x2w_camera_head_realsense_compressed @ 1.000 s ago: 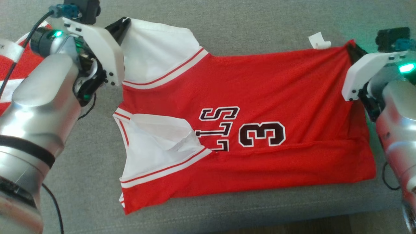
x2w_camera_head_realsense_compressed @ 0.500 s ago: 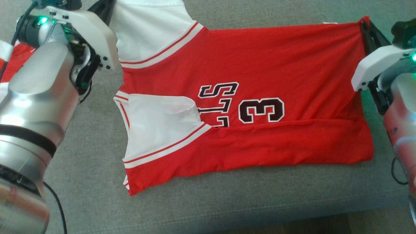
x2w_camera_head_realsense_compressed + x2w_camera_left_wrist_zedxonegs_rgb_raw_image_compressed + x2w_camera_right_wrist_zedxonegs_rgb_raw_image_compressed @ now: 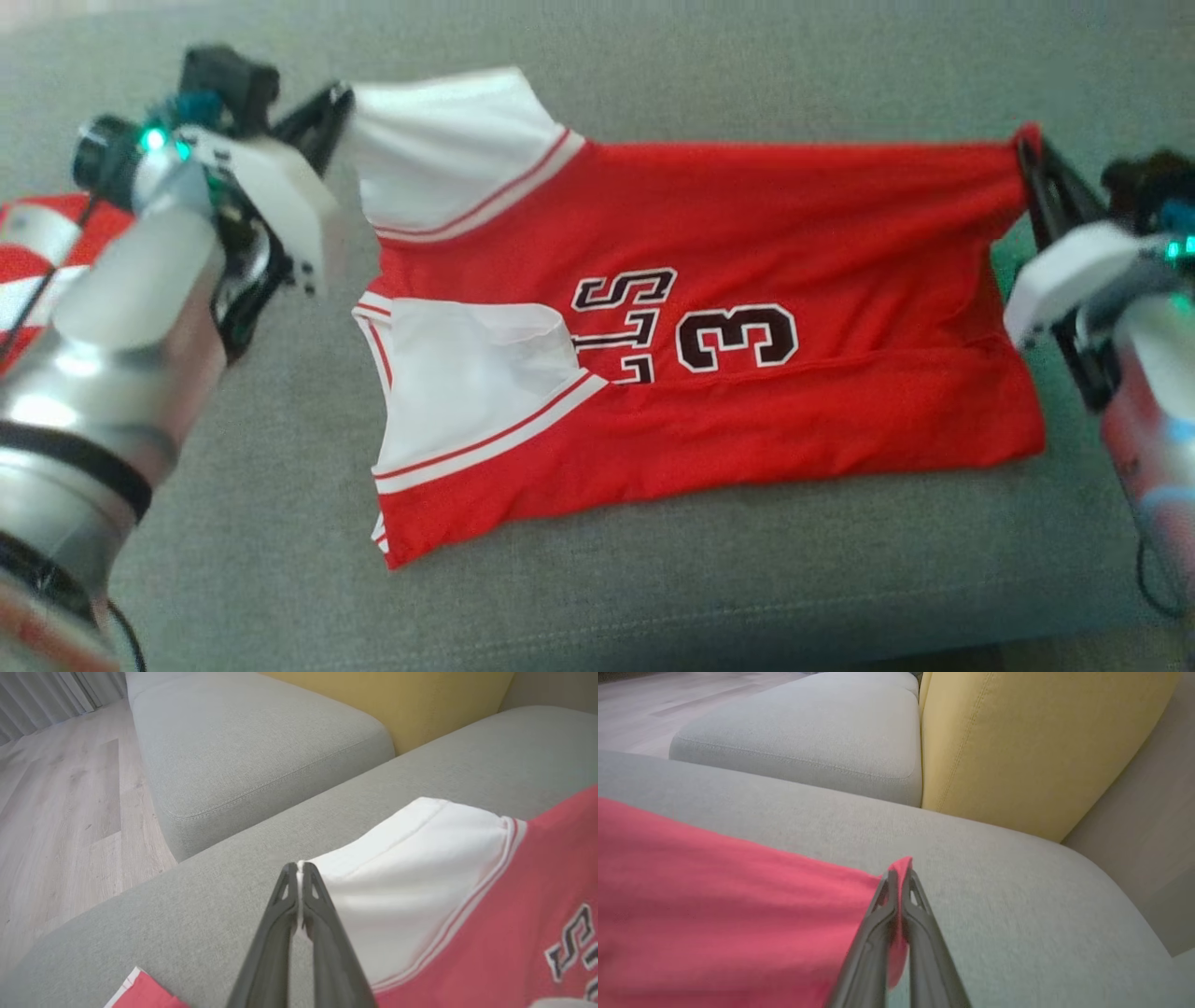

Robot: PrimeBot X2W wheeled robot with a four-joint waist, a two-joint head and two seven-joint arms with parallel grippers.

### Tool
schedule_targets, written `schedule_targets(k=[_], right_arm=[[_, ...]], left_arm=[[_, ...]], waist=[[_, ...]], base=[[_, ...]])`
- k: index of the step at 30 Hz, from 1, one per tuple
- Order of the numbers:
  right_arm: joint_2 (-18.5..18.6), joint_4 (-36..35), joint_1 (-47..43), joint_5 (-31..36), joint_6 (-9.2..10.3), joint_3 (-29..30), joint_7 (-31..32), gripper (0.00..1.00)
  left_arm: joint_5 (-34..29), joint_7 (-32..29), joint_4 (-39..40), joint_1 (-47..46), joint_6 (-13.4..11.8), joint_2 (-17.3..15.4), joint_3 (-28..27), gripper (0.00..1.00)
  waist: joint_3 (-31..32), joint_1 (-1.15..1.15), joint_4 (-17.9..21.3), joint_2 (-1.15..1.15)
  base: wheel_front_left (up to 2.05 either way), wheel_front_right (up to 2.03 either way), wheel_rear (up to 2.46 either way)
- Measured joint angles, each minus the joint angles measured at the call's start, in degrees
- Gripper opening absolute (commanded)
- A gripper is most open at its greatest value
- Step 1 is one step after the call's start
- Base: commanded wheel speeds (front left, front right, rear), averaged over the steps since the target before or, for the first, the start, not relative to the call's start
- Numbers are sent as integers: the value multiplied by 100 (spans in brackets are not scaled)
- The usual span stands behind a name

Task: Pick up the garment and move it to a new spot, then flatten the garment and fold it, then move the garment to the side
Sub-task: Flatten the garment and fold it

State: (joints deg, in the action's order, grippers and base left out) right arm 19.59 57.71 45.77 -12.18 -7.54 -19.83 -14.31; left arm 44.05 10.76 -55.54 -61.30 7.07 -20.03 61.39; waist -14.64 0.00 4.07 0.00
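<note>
**Jersey pinched at both far corners on the grey sofa**

Nearest, along the bottom of the head view: bare grey sofa seat [image 3: 653,597]. Just beyond, the garment [image 3: 747,233], a red jersey with white shoulder panels, spread sideways across the seat, shoulders toward the robot's left and hem toward its right. Near long edge folded up over the front (fold line running just under the dark "3" and the letters beside it). Lies flat there, with a few shallow wrinkles.

Off to the left, partly behind the silver left forearm [image 3: 121,308]: a second red-and-white cloth [image 3: 37,252], apart from the jersey.

Farther back, the jersey's far edge, pulled into a straight line between the two arms. Left end effector [image 3: 338,105]: clamped together on the corner of the far white shoulder panel. In the left wrist view, left end effector [image 3: 299,870] with a sliver of white cloth caught between the two dark fingers [image 3: 275,933]. Right end effector [image 3: 1025,154]: likewise pressed together on the far red hem corner, a red tip poking past the tips of the right end effector [image 3: 900,873] in the right wrist view. Held slightly off the seat at both corners, by the look of it.

Beyond the garment: more grey seat, then a separate grey cushion [image 3: 243,742], a yellow back cushion [image 3: 1017,742], and pale wooden floor [image 3: 56,812] farthest off.
</note>
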Motion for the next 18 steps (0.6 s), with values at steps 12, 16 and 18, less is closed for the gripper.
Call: schedule_targets(k=[12, 16, 18], right_arm=[[565, -706, -928, -1087, 0, -834, 578, 0], [861, -1085, -1247, -1494, 0, -1078, 1055, 0], [1033, -1290, -1356, -1651, 0, -1174, 1291, 0]], left_arm=[[290, -550, 1789, 1190, -113, -882, 304, 0], [545, -931, 2699, 1607, -226, -1293, 337, 0], [630, -1131, 3184, 1767, -319, -1532, 371, 0]], waist=[[712, 0, -163, 0], [835, 0, -233, 0], [878, 0, -261, 0]], base=[[0, 0, 0], [0, 0, 0], [0, 0, 0]])
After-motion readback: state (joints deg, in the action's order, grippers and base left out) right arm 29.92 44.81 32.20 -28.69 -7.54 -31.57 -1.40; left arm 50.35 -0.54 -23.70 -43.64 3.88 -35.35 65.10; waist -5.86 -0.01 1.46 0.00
